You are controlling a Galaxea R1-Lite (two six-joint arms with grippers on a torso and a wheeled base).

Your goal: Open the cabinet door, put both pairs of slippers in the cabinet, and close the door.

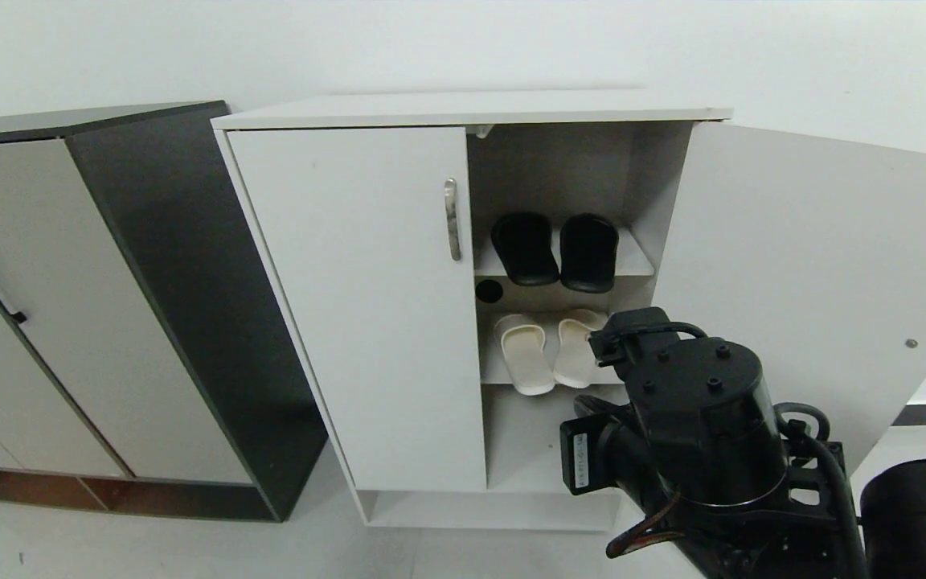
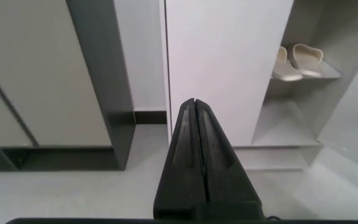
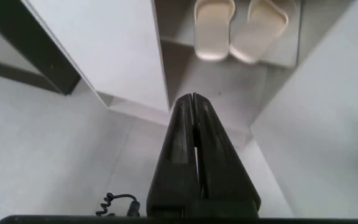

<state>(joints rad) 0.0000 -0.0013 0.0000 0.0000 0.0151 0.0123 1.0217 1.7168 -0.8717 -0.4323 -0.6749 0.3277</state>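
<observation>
The white cabinet [image 1: 366, 305] stands with its right door [image 1: 817, 265] swung wide open and its left door shut. Black slippers [image 1: 555, 251] sit side by side on the upper shelf. White slippers [image 1: 547, 350] [image 3: 240, 28] [image 2: 298, 61] rest on the middle shelf. My right arm [image 1: 696, 426] hangs in front of the open half, below the white pair. My right gripper [image 3: 194, 109] is shut and holds nothing, pointing toward the bottom shelf. My left gripper [image 2: 195, 112] is shut and bare, low before the closed left door.
A grey and black cabinet [image 1: 93, 322] stands close on the left, doors shut. The left door's metal handle [image 1: 452, 219] sits at the opening's edge. A bottom shelf [image 1: 523, 450] lies bare under the white slippers. Pale floor [image 3: 55, 155] spreads in front.
</observation>
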